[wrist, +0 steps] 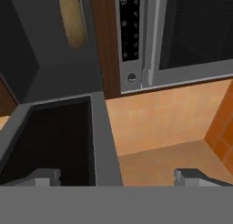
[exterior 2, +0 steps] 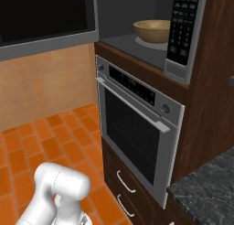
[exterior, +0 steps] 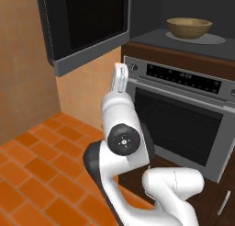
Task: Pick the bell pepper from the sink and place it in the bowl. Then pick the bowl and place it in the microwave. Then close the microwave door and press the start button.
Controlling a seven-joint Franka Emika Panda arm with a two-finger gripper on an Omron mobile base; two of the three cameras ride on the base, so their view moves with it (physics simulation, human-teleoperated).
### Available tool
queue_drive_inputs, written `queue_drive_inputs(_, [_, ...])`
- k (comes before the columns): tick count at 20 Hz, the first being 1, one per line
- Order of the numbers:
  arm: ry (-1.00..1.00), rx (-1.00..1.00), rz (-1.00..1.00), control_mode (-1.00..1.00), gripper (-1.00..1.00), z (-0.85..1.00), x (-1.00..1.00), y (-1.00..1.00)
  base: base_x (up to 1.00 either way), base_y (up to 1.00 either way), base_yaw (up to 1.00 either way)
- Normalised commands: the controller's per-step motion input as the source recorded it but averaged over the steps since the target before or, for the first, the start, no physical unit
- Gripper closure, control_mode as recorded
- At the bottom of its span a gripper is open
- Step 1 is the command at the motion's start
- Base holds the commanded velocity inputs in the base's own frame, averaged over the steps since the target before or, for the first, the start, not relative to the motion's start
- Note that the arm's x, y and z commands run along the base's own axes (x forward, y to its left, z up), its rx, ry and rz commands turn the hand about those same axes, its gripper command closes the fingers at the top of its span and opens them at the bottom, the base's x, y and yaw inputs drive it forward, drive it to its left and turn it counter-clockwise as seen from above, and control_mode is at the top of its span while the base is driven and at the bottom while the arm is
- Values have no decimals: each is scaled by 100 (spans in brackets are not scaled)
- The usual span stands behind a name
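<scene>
The tan wooden bowl (exterior: 188, 27) (exterior 2: 153, 30) stands inside the open microwave (exterior: 151, 38) (exterior 2: 183, 33), on its round plate. The hand view is rolled, and the bowl (wrist: 73, 19) shows there at the top left. The microwave door (exterior: 87, 30) (exterior 2: 45, 18) (wrist: 59, 136), black glass in a grey frame, is swung wide open to the left. My gripper (exterior: 120, 77) (wrist: 119, 178) points up just below the door's hinged end. It is open and holds nothing. The bell pepper is hidden and the sink is out of view.
A wall oven (exterior: 183, 115) (exterior 2: 132, 123) (wrist: 191, 32) with a handle bar and control strip sits under the microwave. Dark wood drawers (exterior 2: 125, 187) lie below it. A dark stone counter corner (exterior 2: 205, 187) is at the right. Orange tile floor (exterior: 36, 174) spreads to the left.
</scene>
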Motion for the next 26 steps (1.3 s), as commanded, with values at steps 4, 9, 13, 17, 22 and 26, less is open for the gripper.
queue_drive_inputs(4, [-2,-5,-4,-100,-100,-49,14,94,0,0,0])
queue_drive_inputs(9, [-9,-3,-7,-100,-100,-42,1,89,0,0,0])
queue_drive_inputs(13, [-3,0,-10,-100,-100,-45,35,81,0,0,0])
queue_drive_inputs(17, [-1,-1,-12,-100,-100,-47,53,88,0,0,0])
queue_drive_inputs(22, [0,0,-14,-100,-100,-30,62,70,0,0,0])
queue_drive_inputs(26, [0,0,-26,-100,-100,0,60,41,0,0,0])
